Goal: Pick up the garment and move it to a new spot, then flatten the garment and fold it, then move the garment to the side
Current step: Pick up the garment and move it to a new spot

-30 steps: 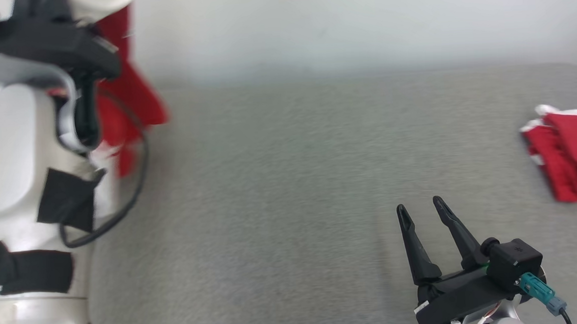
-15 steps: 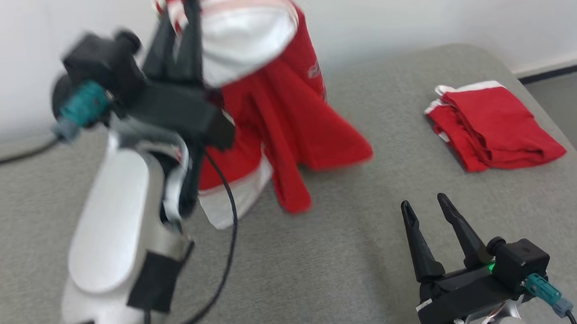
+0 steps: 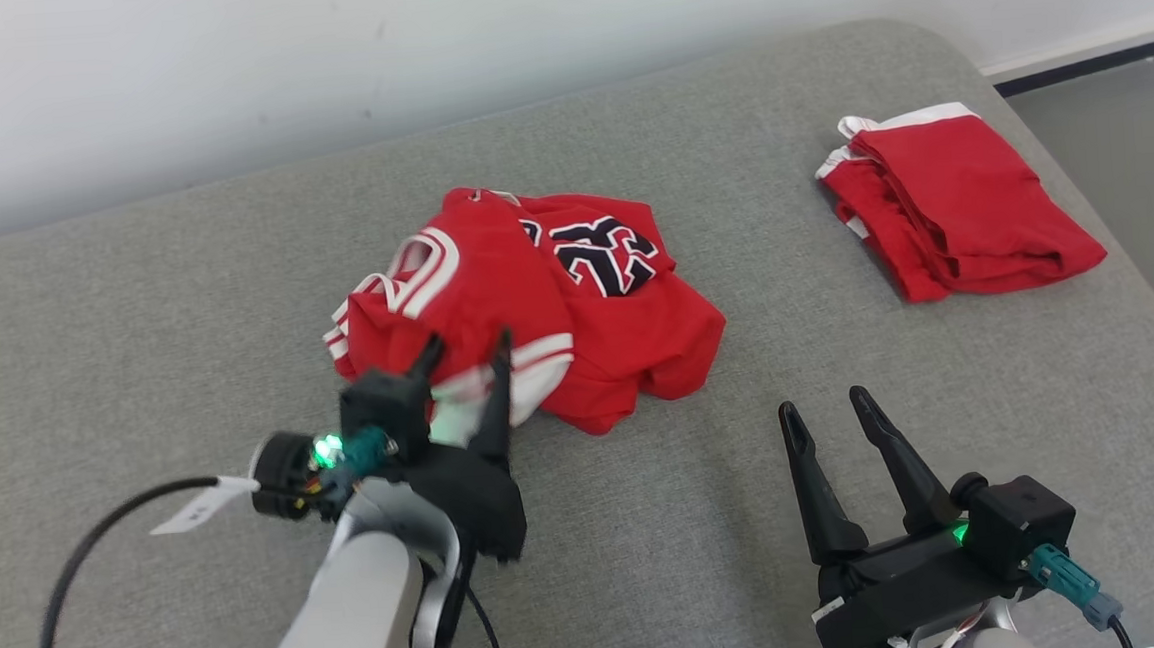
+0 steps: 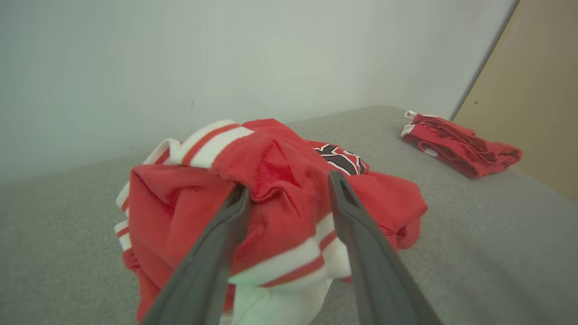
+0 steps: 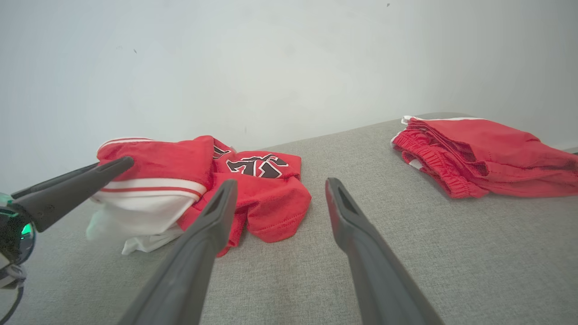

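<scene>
Grey padded surface (image 3: 136,321) fills most of my head view, with a pale wall (image 3: 221,75) behind its far edge. At the lower left a dark cable (image 3: 71,575) loops off the left arm. Just ahead of it the left gripper (image 3: 468,343) sits low at the near edge of the garment (image 3: 575,294). Its jaws are released: the two dark fingers stand apart, with a bulge of red cloth and a white-and-red striped band between them. On my left wrist view one fingertip (image 4: 239,198) touches that fold. I cannot tell whether the other does, and nothing looks pinched. The garment is a red jersey with white trim and dark lettering, lying crumpled in a heap about the middle of the surface. To its right and nearer to me, the right gripper (image 3: 823,401) is over bare surface. Its jaws are spread wide and empty, fingers pointing toward the wall, apart from the heap. Further right, near the far right corner, a folded red piece of clothing (image 3: 960,200) with white edging lies flat, well apart from the jersey.
</scene>
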### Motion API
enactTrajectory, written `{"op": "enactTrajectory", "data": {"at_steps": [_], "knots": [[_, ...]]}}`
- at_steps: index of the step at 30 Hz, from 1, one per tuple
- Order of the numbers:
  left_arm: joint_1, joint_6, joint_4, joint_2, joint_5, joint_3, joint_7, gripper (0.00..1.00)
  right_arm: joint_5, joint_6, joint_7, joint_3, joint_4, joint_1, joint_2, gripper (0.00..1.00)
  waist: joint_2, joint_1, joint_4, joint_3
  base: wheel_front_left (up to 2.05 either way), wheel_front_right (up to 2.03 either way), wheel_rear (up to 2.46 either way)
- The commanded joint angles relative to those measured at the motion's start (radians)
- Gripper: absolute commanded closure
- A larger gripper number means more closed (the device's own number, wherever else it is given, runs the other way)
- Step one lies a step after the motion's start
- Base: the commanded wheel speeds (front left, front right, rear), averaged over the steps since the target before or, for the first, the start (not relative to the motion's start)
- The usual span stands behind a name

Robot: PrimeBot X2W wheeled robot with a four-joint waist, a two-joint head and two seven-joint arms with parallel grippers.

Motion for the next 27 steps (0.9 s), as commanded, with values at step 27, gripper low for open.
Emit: {"op": "enactTrajectory", "data": {"at_steps": [27], "knots": [[0.562, -0.002, -0.408, 0.075, 0.029, 0.193, -0.15, 0.0, -0.069, -0.002, 0.055, -0.133, 0.02, 0.135, 0.001, 0.0, 0.0, -0.0001, 0.24, -0.176, 0.0, 0.0, 0.0]]}}
